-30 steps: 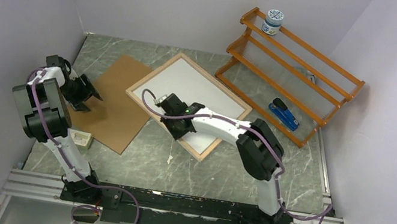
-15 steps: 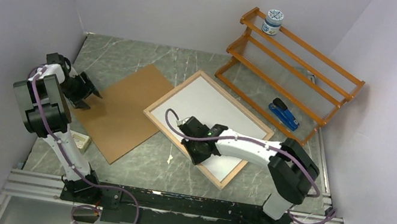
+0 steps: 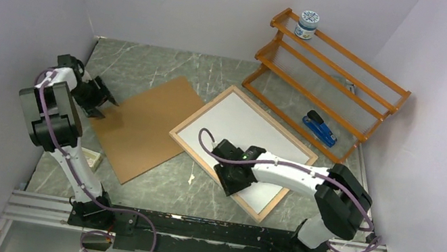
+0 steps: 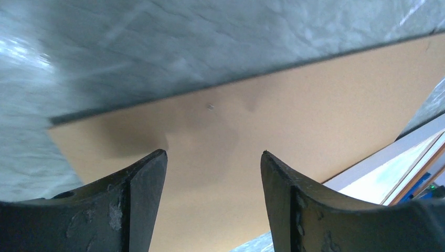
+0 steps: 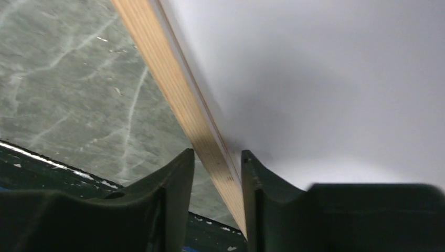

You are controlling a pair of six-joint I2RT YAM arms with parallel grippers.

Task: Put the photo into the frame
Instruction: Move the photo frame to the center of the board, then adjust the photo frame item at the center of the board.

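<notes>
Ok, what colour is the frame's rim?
Light natural wood; frame rim shows best in right wrist view.

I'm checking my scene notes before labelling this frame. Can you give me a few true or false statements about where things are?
1. The right gripper has a finger on each side of the picture frame's wooden rim. True.
2. The hardboard panel lies on top of the frame. False: it lies flat on the table to the frame's left.
3. The left gripper is open and empty above the panel. True.
4. The blue stapler sits on the orange rack's top shelf. False: it lies low at the rack's foot. A jar is on top.
</notes>
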